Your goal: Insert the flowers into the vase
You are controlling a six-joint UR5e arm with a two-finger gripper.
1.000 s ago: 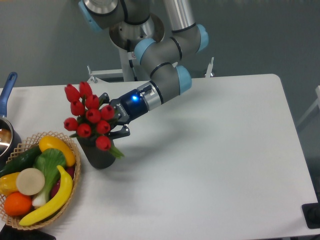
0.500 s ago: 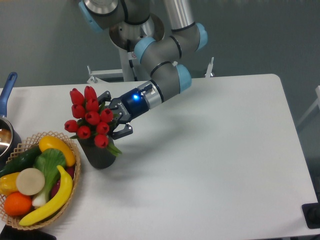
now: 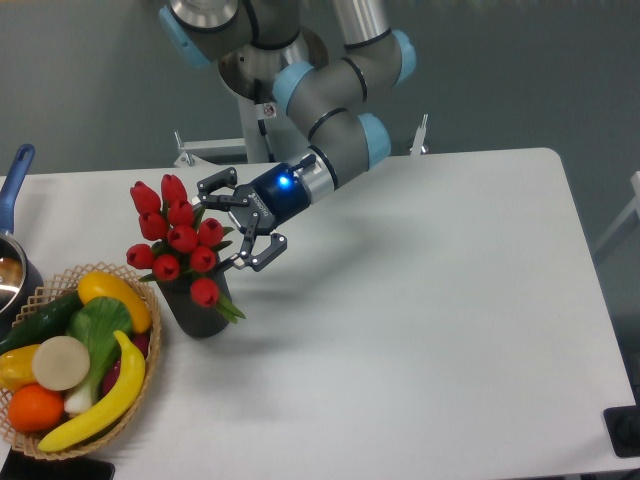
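The flowers (image 3: 176, 238), a bunch of red tulip buds with green leaves, stand with their stems in the vase (image 3: 200, 312), a dark ribbed cylinder on the table's left side. The buds spread wider than the vase and hide its mouth. My gripper (image 3: 236, 225) is just right of the bunch, a little above the vase. Its jaws stand wide apart and hold nothing, and they are clear of the flowers.
A wicker basket (image 3: 148, 370) with a banana, cucumber, orange and other fruit and vegetables stands at the front left, close to the vase. A blue-handled pot (image 3: 14, 182) sits at the left edge. The white table (image 3: 430, 320) stretches to the right.
My gripper has opened, let go of the flowers and drawn back and to the right. The bunch has settled a little lower in the vase.
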